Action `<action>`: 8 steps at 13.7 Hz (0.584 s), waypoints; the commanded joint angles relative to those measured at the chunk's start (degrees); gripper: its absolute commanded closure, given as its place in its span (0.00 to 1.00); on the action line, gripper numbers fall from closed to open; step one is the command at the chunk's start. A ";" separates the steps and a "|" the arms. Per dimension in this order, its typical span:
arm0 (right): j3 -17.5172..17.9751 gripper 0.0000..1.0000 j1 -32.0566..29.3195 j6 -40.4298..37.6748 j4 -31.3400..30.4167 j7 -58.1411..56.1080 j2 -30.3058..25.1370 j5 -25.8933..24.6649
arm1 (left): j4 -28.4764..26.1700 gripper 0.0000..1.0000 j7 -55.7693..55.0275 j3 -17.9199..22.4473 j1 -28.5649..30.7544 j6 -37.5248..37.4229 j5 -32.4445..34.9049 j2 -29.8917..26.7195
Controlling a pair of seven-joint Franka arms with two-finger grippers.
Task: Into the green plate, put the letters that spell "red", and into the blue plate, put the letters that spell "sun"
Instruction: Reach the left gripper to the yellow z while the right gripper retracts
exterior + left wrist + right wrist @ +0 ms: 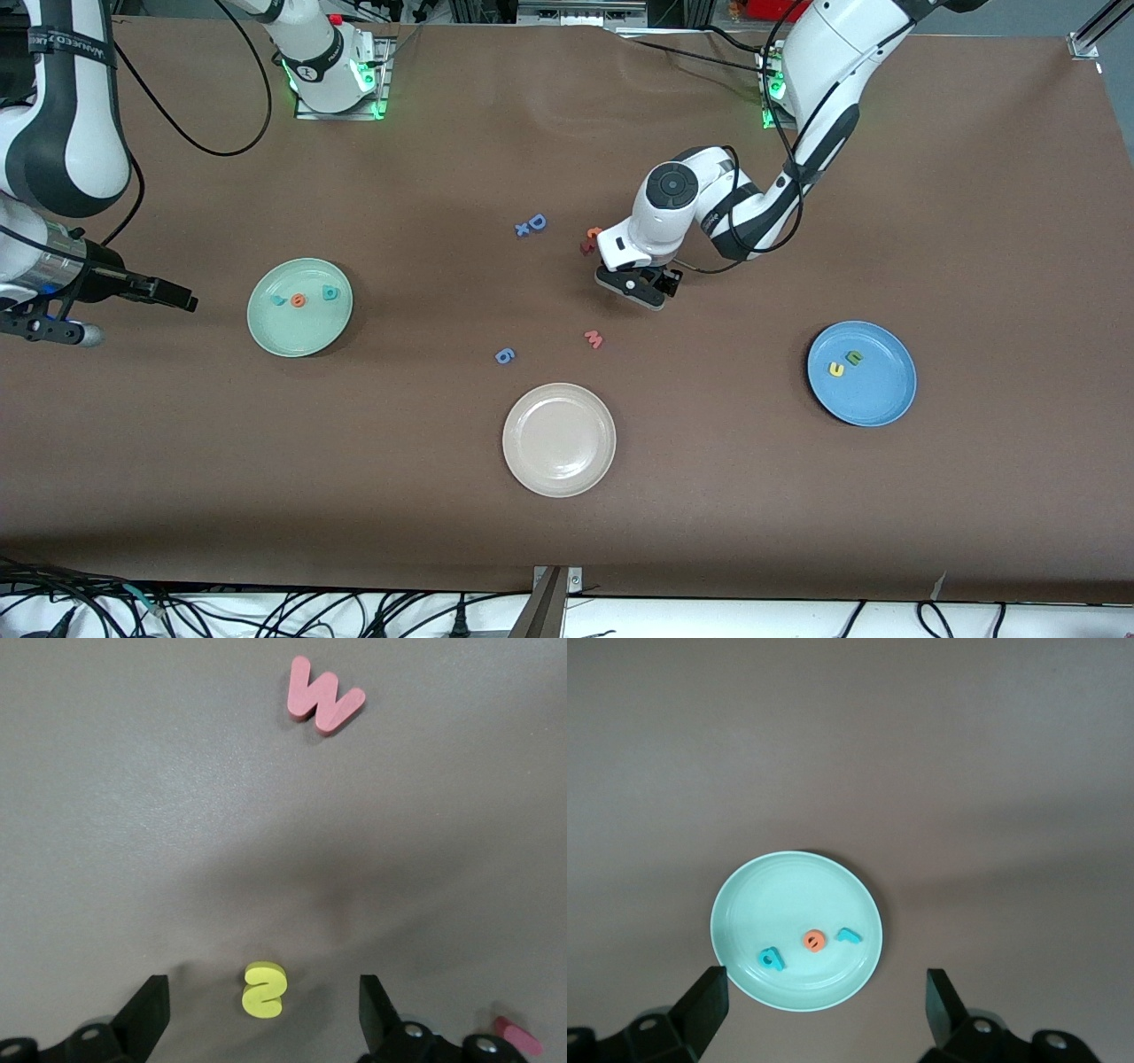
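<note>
1. Green plate (299, 307), toward the right arm's end of the tabletop (797, 496): it holds the teal "r" (278, 300), the orange "e" (299, 300) and the teal "d" (330, 293), lying apart in a row. The "red" half of the task reads as finished.
2. Blue plate (861, 373), toward the left arm's end: it holds the yellow u/n letter (835, 369) and the dark green u/n letter (854, 358), close beside each other. The "s" is not in it.
3. Yellow "s" (264, 989): flat on the tabletop, directly below the left gripper (640, 285) and hidden by it in the front view. In the left wrist view it lies between the two fingers (146, 1014), apart from both and about midway, its long axis running across the line that joins them.
4. Left gripper: fingers spread wide, holding nothing, straddling the "s". The coming move probably needs only a straight descent and a squeeze across the letter's narrow width.
5. Right gripper (168, 293): moving beside the green plate, above the tabletop, fingers apart and empty. The left arm is far nearer to the "s".
6. Distractors: pink "w" (594, 338), nearer the front camera than the left gripper; cream plate (559, 439); blue "6" (504, 355); blue "D" (532, 225).
</note>
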 commanded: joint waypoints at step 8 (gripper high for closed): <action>0.33 0.01 0.12 -2.32 1.66 -0.83 -4.55 -1.52 | -1.68 0.16 -1.27 0.12 0.60 1.24 5.84 0.10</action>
